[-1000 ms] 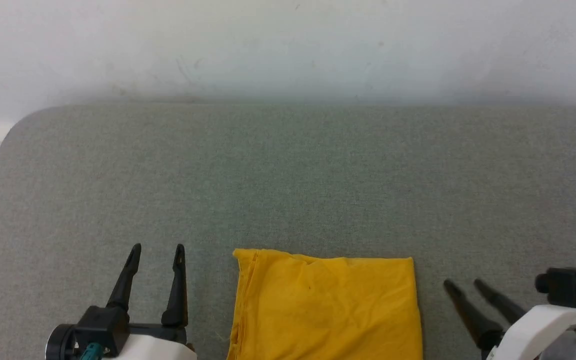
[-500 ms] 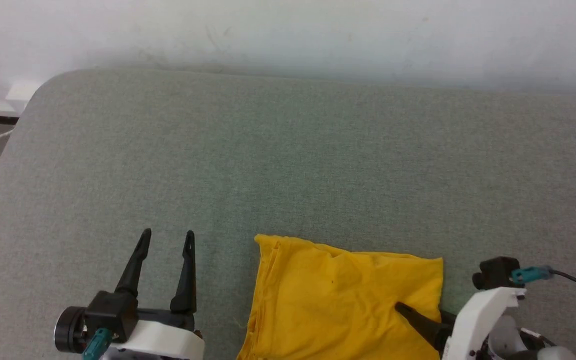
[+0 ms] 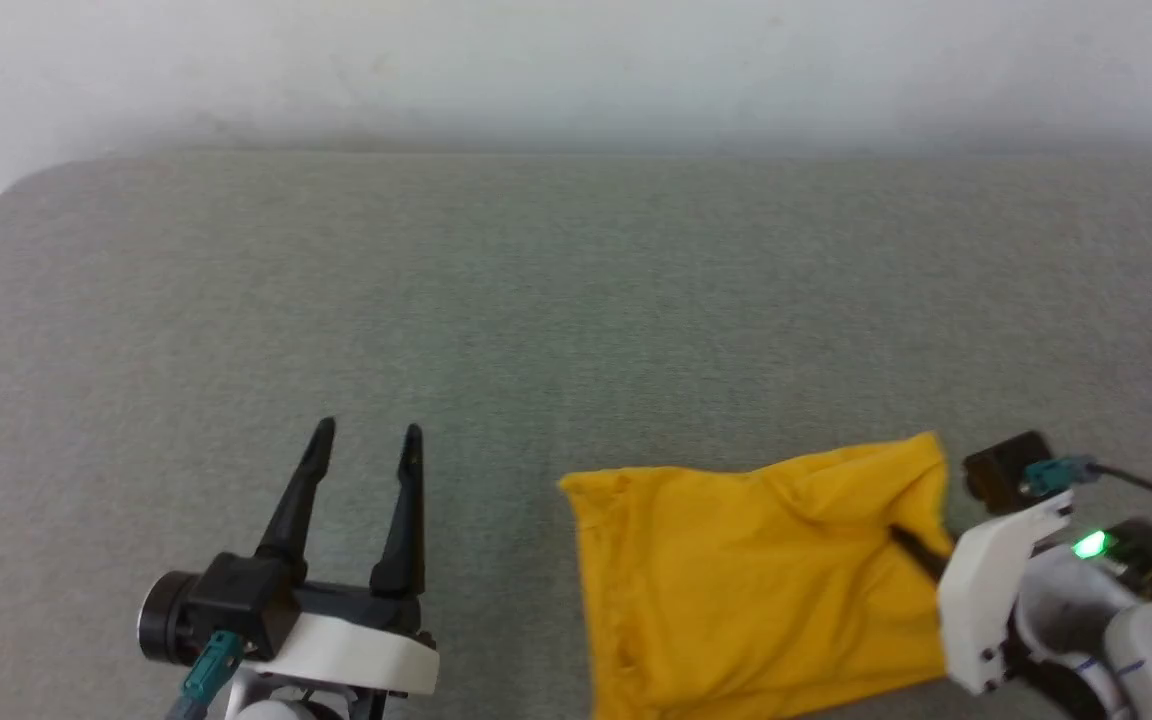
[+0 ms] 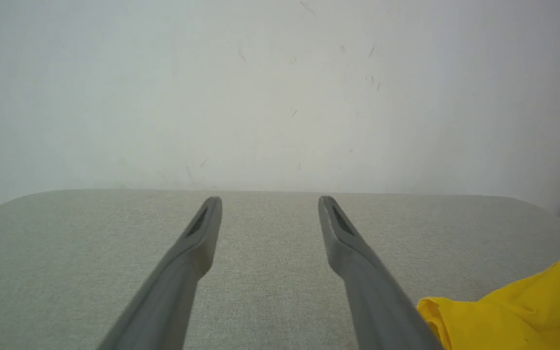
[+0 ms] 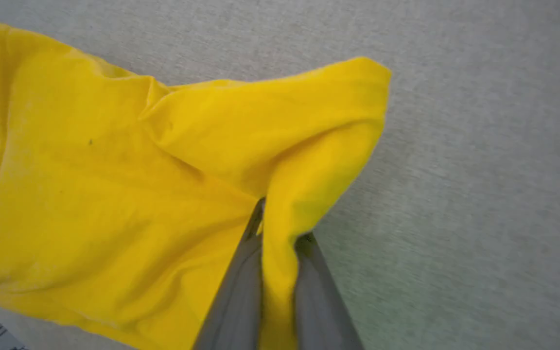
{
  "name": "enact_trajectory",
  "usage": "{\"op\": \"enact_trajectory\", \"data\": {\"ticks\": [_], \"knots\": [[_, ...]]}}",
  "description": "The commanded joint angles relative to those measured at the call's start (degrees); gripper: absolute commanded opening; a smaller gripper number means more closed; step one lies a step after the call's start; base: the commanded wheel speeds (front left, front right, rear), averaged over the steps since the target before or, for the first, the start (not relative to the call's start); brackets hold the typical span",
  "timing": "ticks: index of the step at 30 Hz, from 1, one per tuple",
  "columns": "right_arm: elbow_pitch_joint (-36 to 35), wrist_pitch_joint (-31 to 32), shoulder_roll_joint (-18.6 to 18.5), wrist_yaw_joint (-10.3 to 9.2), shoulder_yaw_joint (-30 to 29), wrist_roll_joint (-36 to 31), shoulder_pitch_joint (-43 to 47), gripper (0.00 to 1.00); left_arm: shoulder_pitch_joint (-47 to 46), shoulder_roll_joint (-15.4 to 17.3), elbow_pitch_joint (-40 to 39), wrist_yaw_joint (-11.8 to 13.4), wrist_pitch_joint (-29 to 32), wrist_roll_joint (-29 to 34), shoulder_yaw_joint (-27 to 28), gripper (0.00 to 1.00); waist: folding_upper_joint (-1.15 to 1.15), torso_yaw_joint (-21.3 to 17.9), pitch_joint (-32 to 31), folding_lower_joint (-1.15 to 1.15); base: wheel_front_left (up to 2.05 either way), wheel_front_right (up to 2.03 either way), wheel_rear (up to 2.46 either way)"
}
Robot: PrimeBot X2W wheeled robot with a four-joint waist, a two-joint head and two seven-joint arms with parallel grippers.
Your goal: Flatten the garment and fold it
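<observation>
The garment (image 3: 746, 570) is a mustard-yellow T-shirt folded into a rough rectangle, plain side up, low and right of centre on the grey surface. My right gripper (image 3: 911, 545) is shut on its right edge, and the far right corner lifts into a peak. In the right wrist view the two fingers pinch a fold of the garment (image 5: 163, 184) at my right gripper (image 5: 280, 226). My left gripper (image 3: 366, 440) stands open to the left of the shirt, apart from it. Between the spread fingers of my left gripper (image 4: 270, 201) lies bare surface, with the garment (image 4: 513, 316) at the lower right.
The grey fabric-covered surface (image 3: 576, 300) runs back to a white wall (image 3: 576, 60). Its rounded far left corner (image 3: 6, 200) drops off to the floor. A printed scrap shows at the lower left of the right wrist view.
My right gripper moved onto the shirt's right edge, shut on it and raised that corner. The head camera shifted, so the whole scene sits differently in the picture. The left gripper stays open.
</observation>
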Motion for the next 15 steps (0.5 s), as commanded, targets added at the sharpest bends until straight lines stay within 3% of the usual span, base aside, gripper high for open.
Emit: {"op": "enact_trajectory", "data": {"ticks": [1,8,15], "knots": [[-0.88,-0.52,-3.17,-0.13,0.88,-1.96,-2.07,0.0,-1.29,-0.12,-0.09,0.28,-0.27,-0.34,-0.74,1.0,0.0,-4.83,1.19,0.0,0.0,0.0,0.0],[-3.5,0.59,-17.7,-0.13,5.24,-6.58,-9.41,0.0,-4.37,-0.12,-0.04,0.7,-0.27,-0.01,-2.87,1.0,0.0,-13.13,5.69,0.0,0.0,0.0,0.0],[-0.03,-4.09,-28.24,-0.13,3.84,-6.91,-14.36,0.0,-9.77,-0.12,0.12,-0.46,-0.27,1.2,-4.14,1.0,0.0,-17.03,12.54,0.0,0.0,0.0,0.0]]}}
